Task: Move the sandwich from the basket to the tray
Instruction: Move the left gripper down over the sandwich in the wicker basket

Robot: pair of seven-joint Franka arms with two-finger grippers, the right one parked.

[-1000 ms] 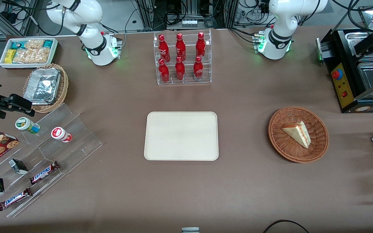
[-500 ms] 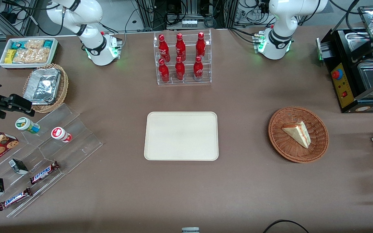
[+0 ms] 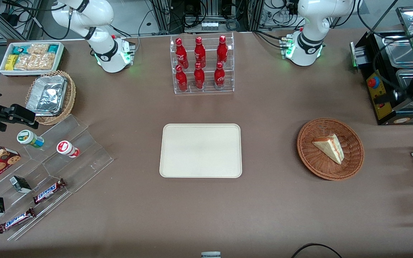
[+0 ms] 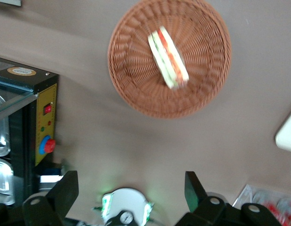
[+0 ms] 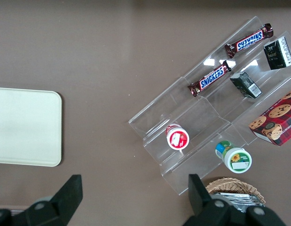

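Note:
The sandwich (image 3: pixel 329 147), a pale wedge with red and green filling, lies in the round brown wicker basket (image 3: pixel 307 157) toward the working arm's end of the table. The left wrist view looks down on the sandwich (image 4: pixel 168 57) and the basket (image 4: pixel 131 84). My left gripper (image 3: pixel 393 96) hangs high over the black machine, farther from the front camera than the basket and apart from it. In the wrist view the gripper (image 4: pixel 129 188) is open, its fingers wide apart and holding nothing. The cream tray (image 3: pixel 200 150) lies flat mid-table, bare; its corner (image 4: pixel 287 134) shows in the wrist view.
A black machine with a red button (image 3: pixel 378 93) stands beside the basket at the working arm's end. A clear rack of red bottles (image 3: pixel 203 64) is farther back than the tray. A clear snack stand (image 3: pixel 48 172), a foil-tray basket (image 3: pixel 50 96) and a white packet bin (image 3: pixel 31 57) sit at the parked arm's end.
My left gripper has come down and nearer the front camera, now showing over the black machine closer to the basket. Sandwich, basket and tray have not moved.

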